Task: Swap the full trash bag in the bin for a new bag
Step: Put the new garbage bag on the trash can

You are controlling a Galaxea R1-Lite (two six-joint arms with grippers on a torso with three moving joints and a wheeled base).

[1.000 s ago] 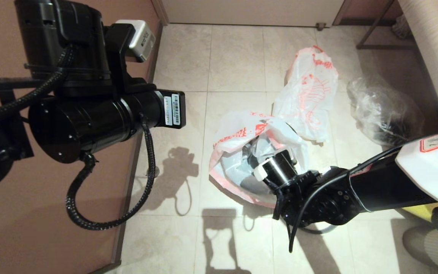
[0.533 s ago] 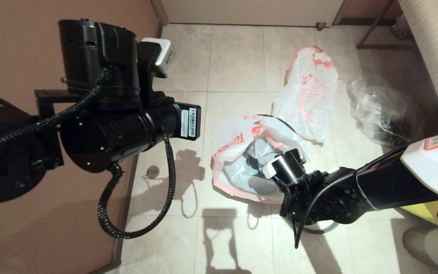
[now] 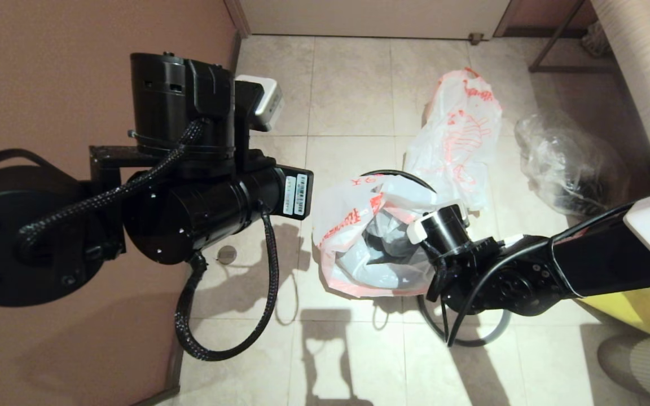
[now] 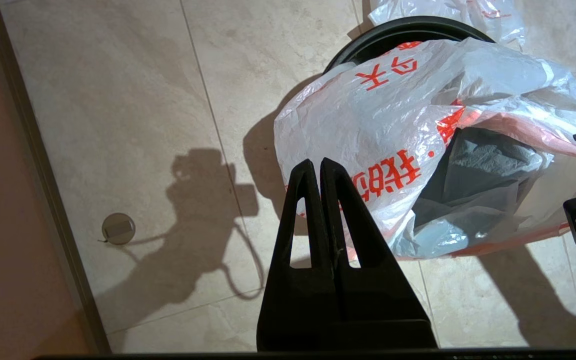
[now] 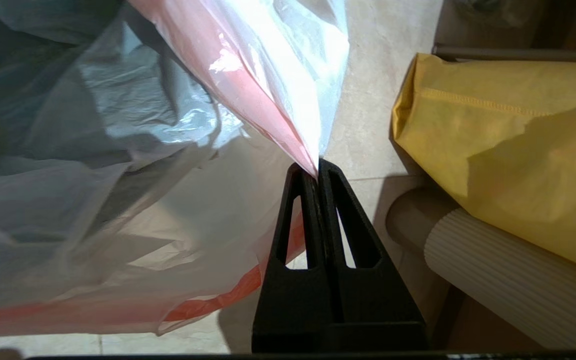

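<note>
The full trash bag [image 3: 353, 225], white plastic with red characters and a pink band, hangs open over the black bin [image 3: 384, 173]. Only the bin's far rim [image 4: 398, 27] shows. My right gripper [image 5: 318, 167] is shut on the full trash bag's pink edge [image 5: 273, 110] at the side of the bag nearest my right arm. My left gripper [image 4: 316, 162] is shut with nothing in it, hovering beside the printed side of the full trash bag [image 4: 383, 130]. The new bag [image 3: 460, 135] lies on the floor just beyond the bin.
A clear bag with dark contents [image 3: 567, 163] lies right of the new bag. A yellow fabric bag [image 5: 508, 140] and a ribbed beige tube [image 5: 508, 275] sit close to my right arm. A grey ring [image 3: 494, 336] lies on the tiles under that arm. A brown wall [image 3: 48, 67] runs along the left.
My right gripper has closed on the full trash bag's edge and drawn it to the right, baring the bin's far rim. My left arm has swung rightward toward the bag.
</note>
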